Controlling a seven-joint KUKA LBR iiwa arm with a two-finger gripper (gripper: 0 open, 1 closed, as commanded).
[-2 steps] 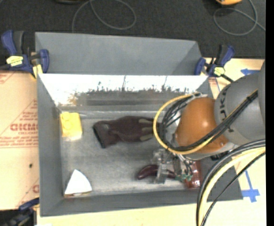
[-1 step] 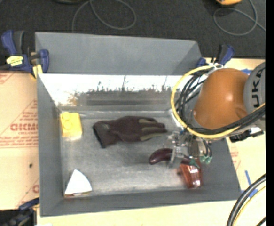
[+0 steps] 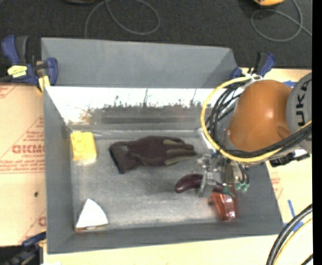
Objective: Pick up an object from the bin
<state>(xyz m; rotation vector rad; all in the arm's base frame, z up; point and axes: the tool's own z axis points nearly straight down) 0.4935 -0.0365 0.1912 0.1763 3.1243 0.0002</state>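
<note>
Now the gripper (image 3: 211, 180) hangs beside a dark purple eggplant-shaped thing (image 3: 187, 184), lower right.
Jaws: I cannot tell; it should centre over it first.

The block (image 3: 83, 147) is yellow, the glove (image 3: 149, 150) maroon

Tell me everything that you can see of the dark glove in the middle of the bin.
The glove is dark maroon-brown, seemingly soft cloth or leather, limp and slightly crumpled. It lies flat on the bin's floor near the middle, cuff end to the left, spread end to the right, where some parts look paler, olive-tan. A yellow block lies to its left and a small dark oval thing below its right end, both apart from it; only the floor seems to touch it.
</note>
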